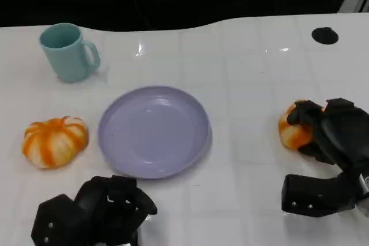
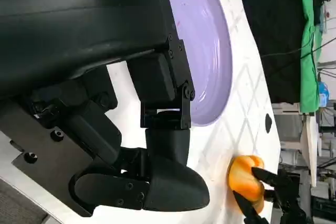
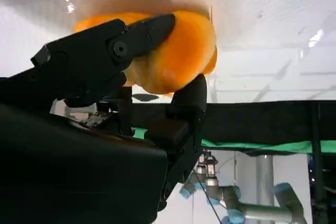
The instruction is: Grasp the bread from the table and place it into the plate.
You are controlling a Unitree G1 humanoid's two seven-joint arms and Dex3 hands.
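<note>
Right hand (image 1: 331,136) grips the bread (image 1: 293,128), an orange-and-white roll, at the right side of the white table (image 1: 253,73); fingers wrap over its top and side, thumb under it in the right wrist view (image 3: 178,51). The bread is still touching the table. It is well apart from the purple plate (image 1: 153,132), which sits at the table's centre with nothing in it. Left hand (image 1: 95,211) hangs near the table's front edge, just below the plate, fingers curled in, holding nothing. A second orange-striped roll (image 1: 55,141) lies left of the plate. Teal mug (image 1: 67,52) stands upright at far left. Black round spot (image 1: 325,35) on the table, far right.
</note>
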